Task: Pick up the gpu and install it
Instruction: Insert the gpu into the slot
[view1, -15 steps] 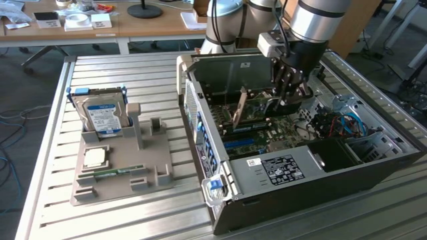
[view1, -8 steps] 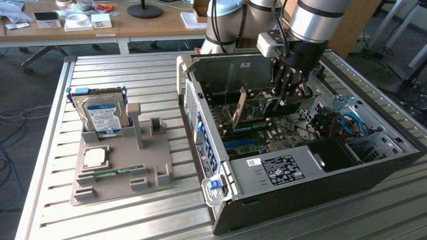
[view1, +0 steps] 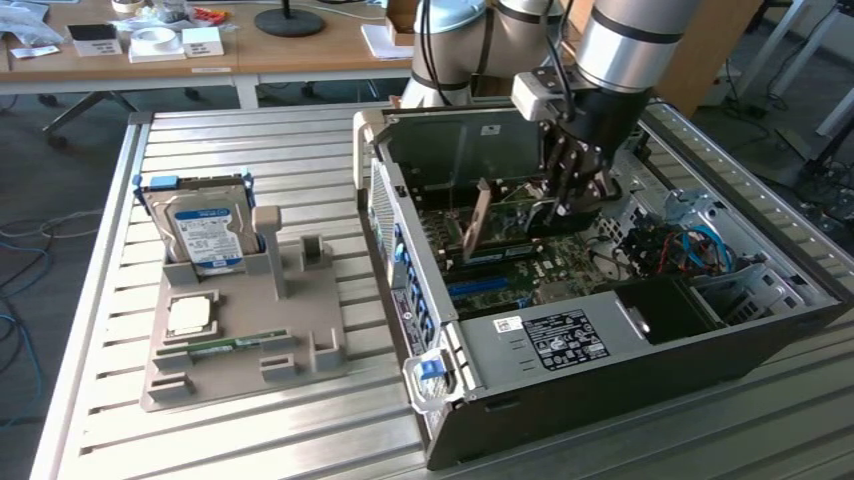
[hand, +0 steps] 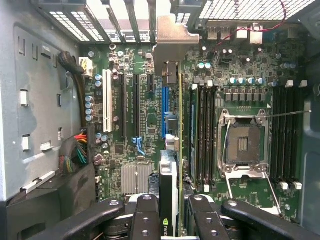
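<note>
1. The gripper (view1: 577, 205) (hand: 170, 212) reaches down into the open computer case (view1: 641, 340), above the motherboard (hand: 140, 150).
2. Its jaws are partly closed, with one finger on each face of the gpu (view1: 501, 225) (hand: 169, 170), clamping it.
3. The gpu stands on edge along the blue slot (hand: 164, 107). Its metal bracket (hand: 170, 40) is still short of the case's rear wall. The card is not yet seated.
4. On the exterior view's left, a hard drive (view1: 203, 235) stands in a grey fixture (view1: 287, 370).
</note>
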